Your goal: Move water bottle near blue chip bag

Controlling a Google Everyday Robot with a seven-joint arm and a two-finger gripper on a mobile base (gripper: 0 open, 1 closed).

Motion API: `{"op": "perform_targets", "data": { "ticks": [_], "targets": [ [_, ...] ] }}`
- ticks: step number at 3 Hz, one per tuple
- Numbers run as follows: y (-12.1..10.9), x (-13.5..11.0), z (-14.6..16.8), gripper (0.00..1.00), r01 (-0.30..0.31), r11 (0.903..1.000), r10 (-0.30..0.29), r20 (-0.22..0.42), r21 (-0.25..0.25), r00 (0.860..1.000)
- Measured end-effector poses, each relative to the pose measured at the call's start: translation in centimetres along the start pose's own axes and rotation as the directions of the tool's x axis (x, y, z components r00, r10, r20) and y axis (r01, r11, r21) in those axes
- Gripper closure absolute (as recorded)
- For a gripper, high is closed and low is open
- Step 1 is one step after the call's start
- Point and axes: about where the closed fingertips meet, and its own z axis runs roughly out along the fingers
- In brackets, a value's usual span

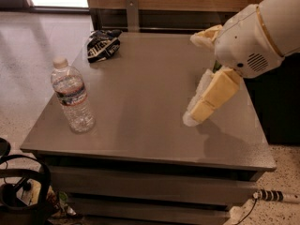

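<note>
The water bottle (72,97), clear and ribbed with a white cap and a red-blue-white label band, stands upright near the grey table's (140,125) front left corner. The blue chip bag (103,45), dark navy and wrinkly, lies at the table's back left. My gripper (192,78) hangs over the right half of the table, far to the right of the bottle. Its two cream fingers are spread wide apart and hold nothing.
The white arm housing (253,36) fills the upper right. A sliver of the green soda can (216,67) shows behind the gripper. A wooden wall runs behind the table. A black bag and cables (23,196) lie on the floor at the lower left.
</note>
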Motion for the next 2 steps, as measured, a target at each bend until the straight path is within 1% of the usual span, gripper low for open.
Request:
{"op": "perform_targets", "data": {
  "ticks": [1, 2],
  "targets": [
    [-0.4, -2.0, 3.1, 0.0, 0.016, 0.9989, -0.008, 0.168, -0.045, 0.986],
    [-0.6, -3.4, 5.1, 0.0, 0.022, 0.9979, -0.001, 0.317, -0.061, 0.948]
  ]
}}
